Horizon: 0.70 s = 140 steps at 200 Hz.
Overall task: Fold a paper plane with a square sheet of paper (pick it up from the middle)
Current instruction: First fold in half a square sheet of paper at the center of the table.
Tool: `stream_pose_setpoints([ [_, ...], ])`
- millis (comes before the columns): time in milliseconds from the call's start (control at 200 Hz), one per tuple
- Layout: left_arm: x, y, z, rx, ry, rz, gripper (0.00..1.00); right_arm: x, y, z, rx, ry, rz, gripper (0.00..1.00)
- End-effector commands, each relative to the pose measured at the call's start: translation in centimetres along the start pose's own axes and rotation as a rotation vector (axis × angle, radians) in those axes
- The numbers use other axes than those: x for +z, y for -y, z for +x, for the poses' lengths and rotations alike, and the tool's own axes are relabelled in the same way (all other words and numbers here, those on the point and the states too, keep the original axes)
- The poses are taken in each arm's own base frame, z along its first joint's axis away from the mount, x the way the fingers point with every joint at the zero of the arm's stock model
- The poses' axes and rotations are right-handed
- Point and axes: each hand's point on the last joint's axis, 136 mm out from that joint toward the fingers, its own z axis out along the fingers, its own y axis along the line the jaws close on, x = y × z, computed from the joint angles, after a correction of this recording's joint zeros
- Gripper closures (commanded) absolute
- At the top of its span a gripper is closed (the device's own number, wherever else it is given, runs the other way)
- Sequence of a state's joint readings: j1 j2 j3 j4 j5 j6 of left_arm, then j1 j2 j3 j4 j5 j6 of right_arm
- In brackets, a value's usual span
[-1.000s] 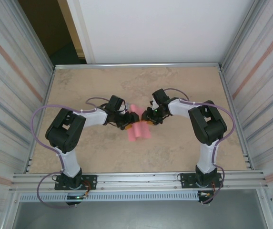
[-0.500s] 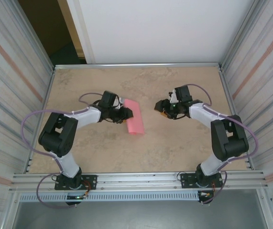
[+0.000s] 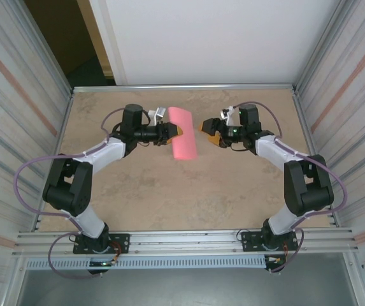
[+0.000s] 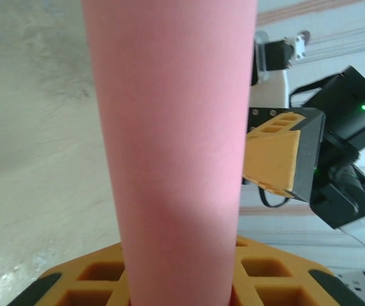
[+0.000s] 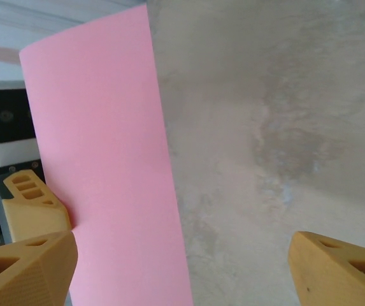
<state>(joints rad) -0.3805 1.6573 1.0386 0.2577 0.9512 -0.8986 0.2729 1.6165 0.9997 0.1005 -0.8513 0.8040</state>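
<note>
The left gripper point(image 3: 173, 132) has its jaws pinched narrowly on the square sheet of paper point(image 3: 183, 134), which shows as a long pink strip. It is held over the surface point(image 3: 169, 204) toward the far edge, midway across. The right gripper point(image 3: 209, 132) sits just beside the strip, jaws wide, gripping nothing.

Bright, even light; close-up paper point(image 4: 176, 146) slightly soft.
</note>
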Motion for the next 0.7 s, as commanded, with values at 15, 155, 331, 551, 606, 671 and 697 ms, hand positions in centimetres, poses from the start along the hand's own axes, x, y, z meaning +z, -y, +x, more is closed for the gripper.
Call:
stream_pose_setpoints([
  [15,-0.4,3.5,-0.3,0.055,-0.036,0.098,0.69,1.3,-2.2,0.3,-0.037,-0.065,-0.088,0.13],
  [155,0.0,3.1,-0.4,0.036,-0.052,0.096,0.70,2.0,-3.1,0.4,-0.047,-0.087,-0.128,0.13],
  [331,0.3,2.4,-0.4,0.012,-0.065,0.090,0.70,2.1,-4.4,0.7,-0.067,-0.120,-0.179,0.18],
  [551,0.5,1.4,-0.2,-0.007,-0.074,0.059,0.70,1.6,-5.1,0.7,-0.072,-0.129,-0.202,0.32],
  [606,0.5,1.2,0.0,-0.009,-0.078,0.051,0.70,1.3,-5.3,0.6,-0.077,-0.122,-0.205,0.35],
  [671,0.4,0.9,0.0,-0.012,-0.078,0.033,0.70,0.9,-5.3,0.4,-0.078,-0.113,-0.203,0.38],
  [697,0.4,0.8,0.0,-0.011,-0.077,0.028,0.70,0.8,-5.2,0.3,-0.075,-0.108,-0.200,0.40],
])
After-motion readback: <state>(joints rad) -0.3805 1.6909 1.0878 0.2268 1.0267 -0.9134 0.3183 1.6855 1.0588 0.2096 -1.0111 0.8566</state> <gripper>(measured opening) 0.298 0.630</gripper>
